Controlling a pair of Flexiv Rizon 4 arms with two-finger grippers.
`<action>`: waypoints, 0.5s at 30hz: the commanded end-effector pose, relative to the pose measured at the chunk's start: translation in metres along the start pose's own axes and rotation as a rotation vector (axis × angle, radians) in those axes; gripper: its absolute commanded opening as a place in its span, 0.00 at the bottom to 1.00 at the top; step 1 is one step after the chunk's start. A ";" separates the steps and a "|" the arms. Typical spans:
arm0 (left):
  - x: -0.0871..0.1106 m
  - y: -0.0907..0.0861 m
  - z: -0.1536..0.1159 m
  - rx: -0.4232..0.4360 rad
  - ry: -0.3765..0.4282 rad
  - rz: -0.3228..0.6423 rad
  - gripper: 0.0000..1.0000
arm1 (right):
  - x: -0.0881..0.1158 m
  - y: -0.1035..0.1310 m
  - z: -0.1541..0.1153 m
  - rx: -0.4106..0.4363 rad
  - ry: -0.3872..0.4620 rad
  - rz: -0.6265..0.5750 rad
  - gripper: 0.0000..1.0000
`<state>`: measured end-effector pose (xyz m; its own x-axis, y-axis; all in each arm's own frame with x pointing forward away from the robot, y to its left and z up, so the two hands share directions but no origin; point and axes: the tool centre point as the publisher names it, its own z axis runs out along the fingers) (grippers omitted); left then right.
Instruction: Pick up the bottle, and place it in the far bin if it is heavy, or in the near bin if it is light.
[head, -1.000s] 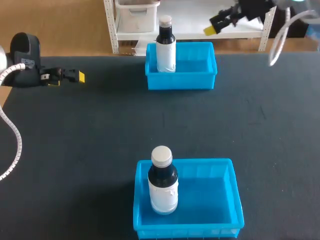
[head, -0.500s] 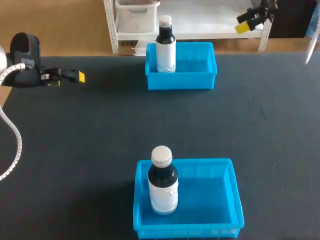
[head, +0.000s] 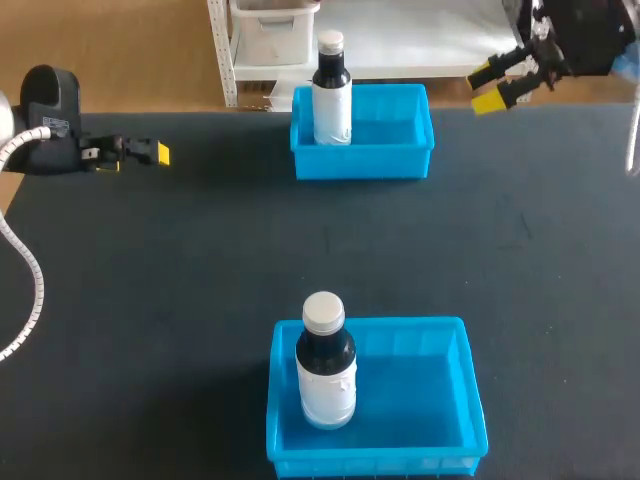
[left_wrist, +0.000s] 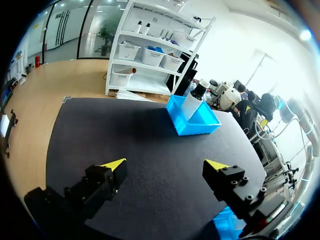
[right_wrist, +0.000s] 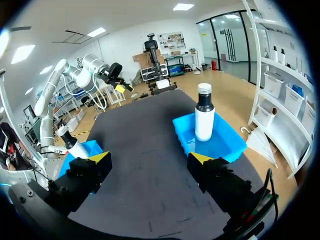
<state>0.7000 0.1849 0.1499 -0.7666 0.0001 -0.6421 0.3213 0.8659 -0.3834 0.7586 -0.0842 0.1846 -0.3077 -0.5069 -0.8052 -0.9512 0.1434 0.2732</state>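
Left wrist view: near bin (left_wrist: 221, 224) mostly hidden behind L fingers (left_wrist: 231, 181)

Looking steeply down from above and behind toward the far bin (head: 390, 160) in the head view, peering low at that bin from well off its left in the left wrist view, from nearer its right in the right wrist view, sharing it throughout.

Worktop (head: 200, 260): matt black covering, finely textured, cloth-like. Far bin (head: 400, 160) and near bin (head: 440, 462): smooth moulded blue plastic, semi-gloss. Far bottle (head: 332, 100) and near bottle (head: 326, 375): glossy dark upper body, white label wrap, smooth white cap. Left gripper (left_wrist: 165, 165) and right gripper (right_wrist: 150, 158): matt black jaws with yellow tips.
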 end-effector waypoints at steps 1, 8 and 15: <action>0.000 0.000 0.000 0.000 0.000 0.000 1.00 | 0.008 0.031 0.009 0.861 0.006 -0.005 1.00; 0.000 0.000 0.000 0.000 0.000 0.000 1.00 | 0.019 0.036 0.014 0.896 0.037 0.010 1.00; 0.000 0.000 0.000 0.000 0.000 0.000 1.00 | 0.027 0.030 0.013 0.850 0.050 0.066 1.00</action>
<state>0.7000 0.1849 0.1499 -0.7666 0.0001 -0.6421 0.3212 0.8659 -0.3834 0.7261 -0.0822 0.1663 -0.3655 -0.5153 -0.7751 -0.9181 0.3366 0.2091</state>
